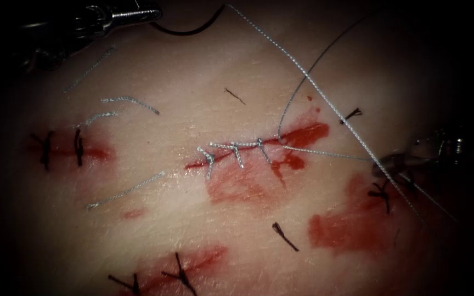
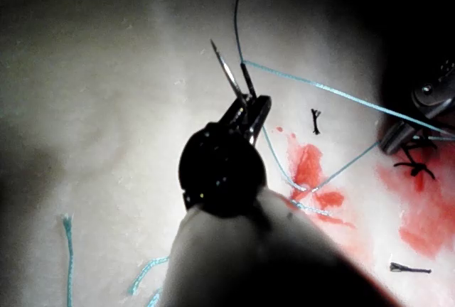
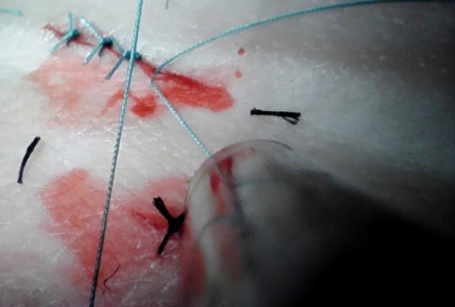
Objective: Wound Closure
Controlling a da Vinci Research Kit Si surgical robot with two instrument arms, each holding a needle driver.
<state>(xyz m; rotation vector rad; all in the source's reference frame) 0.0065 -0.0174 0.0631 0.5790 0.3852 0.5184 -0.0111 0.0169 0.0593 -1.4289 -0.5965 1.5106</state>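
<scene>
The cut [image 1: 248, 148] runs across the middle of the tissue [image 1: 204, 82], with three light stitches over it and red fluid [image 1: 303, 134] at its right end. My left tool [image 1: 146, 12] sits far up and left of the cut, shut on the dark curved needle [image 1: 185, 33] near one end. The needle [image 2: 226, 69] is clear of the tissue. Thread [image 1: 303, 71] runs from the needle down to the right. My right tool [image 1: 391, 163], right of the cut, is shut on a thread strand [image 1: 330, 153] that leaves the cut's right end [image 3: 155, 78].
Old dark stitches lie at the left [image 1: 61, 147], the bottom [image 1: 179, 274] and beside the right tool [image 1: 378, 193]. Loose light thread pieces [image 1: 127, 192] and short dark cut ends [image 1: 285, 235] are scattered on the tissue. A red patch [image 1: 352, 225] spreads at the lower right.
</scene>
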